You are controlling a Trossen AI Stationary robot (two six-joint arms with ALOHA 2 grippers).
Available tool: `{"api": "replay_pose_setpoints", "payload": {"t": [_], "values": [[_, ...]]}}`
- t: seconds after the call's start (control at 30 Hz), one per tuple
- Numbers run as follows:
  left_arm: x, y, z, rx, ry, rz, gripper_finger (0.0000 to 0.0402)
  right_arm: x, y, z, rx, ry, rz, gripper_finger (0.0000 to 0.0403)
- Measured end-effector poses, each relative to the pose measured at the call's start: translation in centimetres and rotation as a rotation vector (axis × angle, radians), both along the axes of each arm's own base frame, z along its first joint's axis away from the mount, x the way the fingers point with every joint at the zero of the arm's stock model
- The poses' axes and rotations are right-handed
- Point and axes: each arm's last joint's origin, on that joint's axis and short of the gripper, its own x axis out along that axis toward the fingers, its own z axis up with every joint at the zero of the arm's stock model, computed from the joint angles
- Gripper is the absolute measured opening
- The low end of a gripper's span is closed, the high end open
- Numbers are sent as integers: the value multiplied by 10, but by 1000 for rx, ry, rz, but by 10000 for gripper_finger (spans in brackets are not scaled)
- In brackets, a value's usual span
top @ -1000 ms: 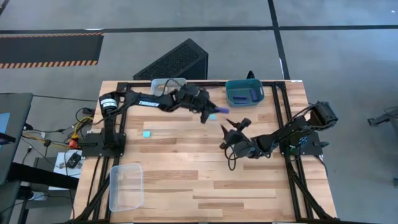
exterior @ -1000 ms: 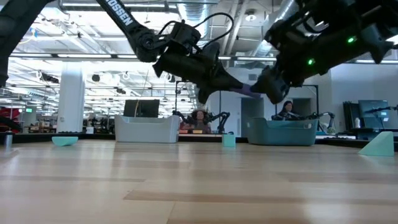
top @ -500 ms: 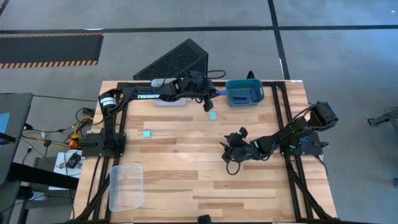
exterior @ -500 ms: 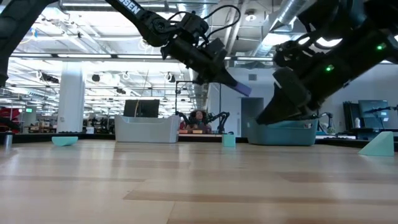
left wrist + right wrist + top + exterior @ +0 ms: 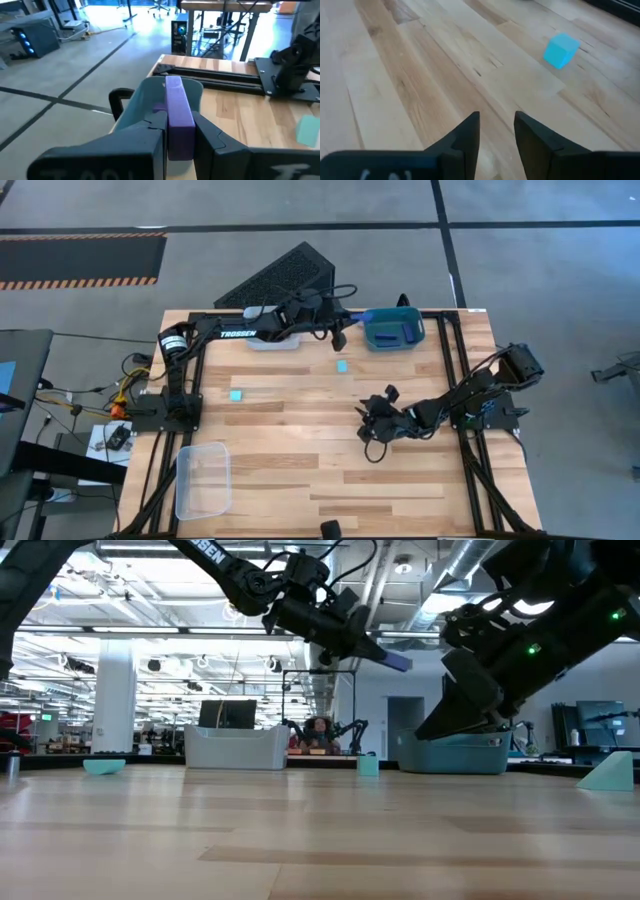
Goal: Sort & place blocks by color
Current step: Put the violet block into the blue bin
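My left gripper point(image 5: 348, 320) hangs near the table's far edge, shut on a dark blue bar point(image 5: 364, 314) whose free end points at the teal bin point(image 5: 393, 330). The left wrist view shows that bar point(image 5: 179, 112) with the bin point(image 5: 142, 100) just beyond it. My right gripper point(image 5: 372, 418) stands low over the table's middle right, open with nothing between its fingers point(image 5: 496, 127). One cyan cube point(image 5: 342, 365) rests flat on the wood between the arms and shows ahead of the right gripper point(image 5: 561, 50). Another cyan cube point(image 5: 236, 395) lies farther left. My left gripper pinches the bar's two long side faces point(image 5: 179, 137) between its two fingers, at the bar's rear part. The bar runs along the fingers and sticks out past their tips. The fingers come nearly level from the table's left. The bar is lifted clear, its front end point(image 5: 398, 662) high above the table.
A clear bin point(image 5: 270, 332) stands at the far edge under the left arm, and another clear bin point(image 5: 203, 478) lies at the near left. A black slanted box point(image 5: 280, 278) sits beyond the far edge. A cyan wedge point(image 5: 610, 772) shows at the right in the low view.
My left gripper has risen and gone toward the table's far edge, rolling as it went and keeping the blue bar. My right gripper has sunk a little toward the table and rolled over.
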Motion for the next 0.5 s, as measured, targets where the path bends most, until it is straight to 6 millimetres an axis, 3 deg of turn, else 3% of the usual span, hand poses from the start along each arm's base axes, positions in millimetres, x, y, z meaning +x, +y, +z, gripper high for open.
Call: {"api": "replay_pose_setpoints", "payload": {"t": [0.17,0.5], "values": [[0,2,1,3,-11,25,26,0,0,0,2,-7,1,132],[30,27,-34,-69,-17,36,26,2,4,3,17,-42,14,128]]}}
